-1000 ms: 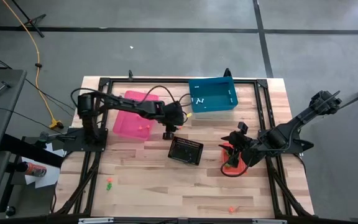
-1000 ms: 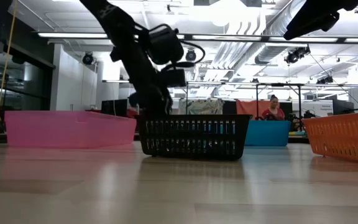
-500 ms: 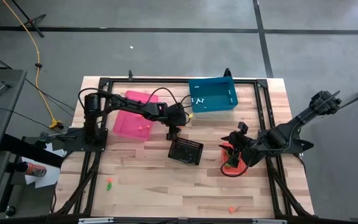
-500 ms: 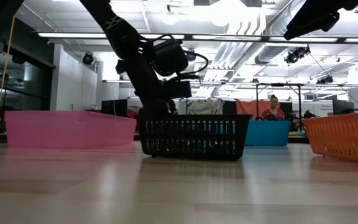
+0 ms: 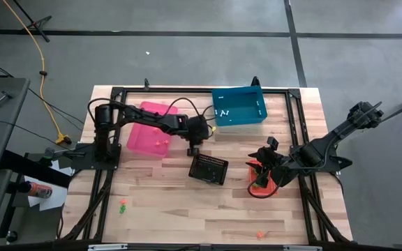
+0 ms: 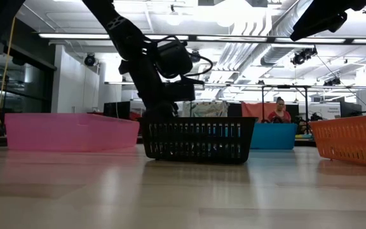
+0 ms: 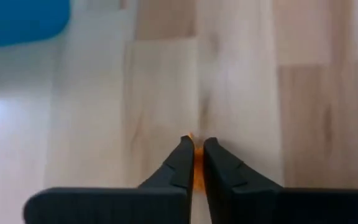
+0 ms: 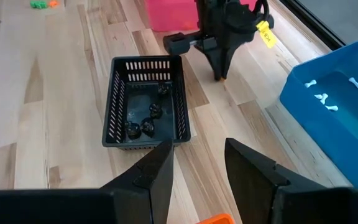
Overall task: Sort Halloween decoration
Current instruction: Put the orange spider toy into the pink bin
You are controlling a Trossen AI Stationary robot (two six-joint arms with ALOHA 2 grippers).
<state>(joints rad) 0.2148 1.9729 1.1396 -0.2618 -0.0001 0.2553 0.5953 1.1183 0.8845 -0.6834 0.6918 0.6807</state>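
Left end effector (image 7: 193, 163) tip-down on the desk (image 5: 159, 202) between pink bin (image 5: 146, 135) and black basket (image 5: 209, 168), clenched on a tiny orange trinket (image 7: 192, 142) directly between its tips; right end effector (image 8: 197, 163) released, farther off.

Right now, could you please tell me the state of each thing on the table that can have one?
left gripper: fingers shut on an orange trinket, down at the table.
right gripper: fingers open, empty, above the orange bin.
black bin: upright, holds dark trinkets.
blue bin: upright, holds white trinkets.
pink bin: upright, holds orange pieces.
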